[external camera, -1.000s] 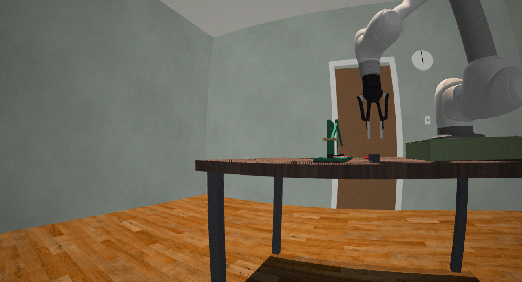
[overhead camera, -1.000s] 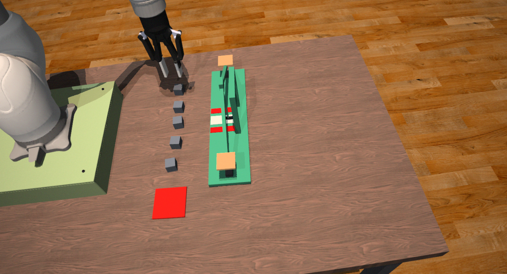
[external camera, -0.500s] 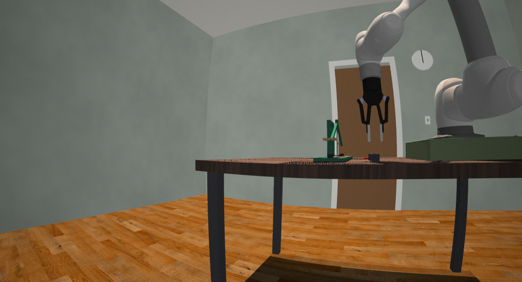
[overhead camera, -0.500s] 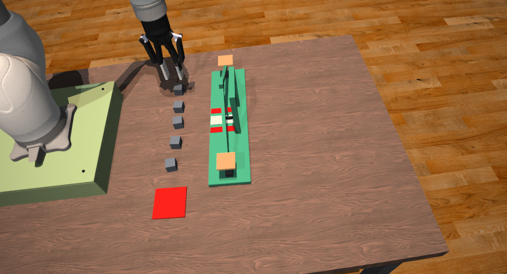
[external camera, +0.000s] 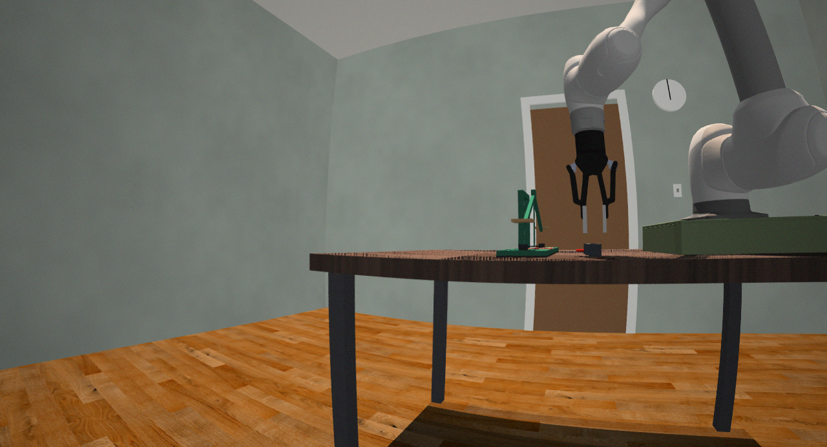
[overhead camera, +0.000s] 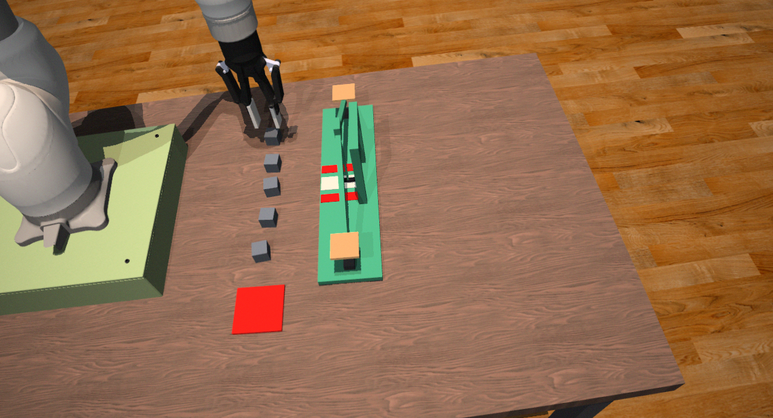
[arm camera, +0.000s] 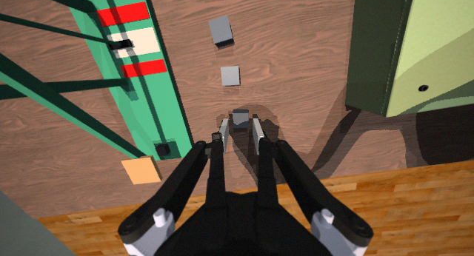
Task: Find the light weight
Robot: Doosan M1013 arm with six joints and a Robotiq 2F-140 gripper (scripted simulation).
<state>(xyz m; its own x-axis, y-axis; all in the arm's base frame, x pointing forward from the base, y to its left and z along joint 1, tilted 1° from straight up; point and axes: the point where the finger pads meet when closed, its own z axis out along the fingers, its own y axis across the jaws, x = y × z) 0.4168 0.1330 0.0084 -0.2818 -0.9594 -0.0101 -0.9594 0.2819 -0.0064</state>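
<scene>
Several alike grey check weights stand in a row: the farthest weight (overhead camera: pixel 272 138) (arm camera: pixel 241 118), a second weight (overhead camera: pixel 272 163) (arm camera: pixel 230 75), a third weight (overhead camera: pixel 270 186) (arm camera: pixel 221 31), then a weight (overhead camera: pixel 267 217) and the nearest weight (overhead camera: pixel 260 251). My gripper (overhead camera: pixel 267 125) (external camera: pixel 595 230) is open, pointing down, empty, above the farthest weight. The red dish (overhead camera: pixel 258 309) lies flat and bare. The green rocker balance (overhead camera: pixel 327 258) (arm camera: pixel 163 112) has two bare orange pans, a far pan (overhead camera: pixel 343 92) (arm camera: pixel 142 170) and a near pan (overhead camera: pixel 344 245). Its black pointer (arm camera: pixel 121 44) is over the white field (arm camera: pixel 146 40).
The green robot base block (overhead camera: pixel 108 199) (external camera: pixel 734 236) (arm camera: pixel 370 56) stands on the other side of the weights from the balance. The balance's upright frame (overhead camera: pixel 354 139) rises beside the row. The far table edge is close behind the farthest weight.
</scene>
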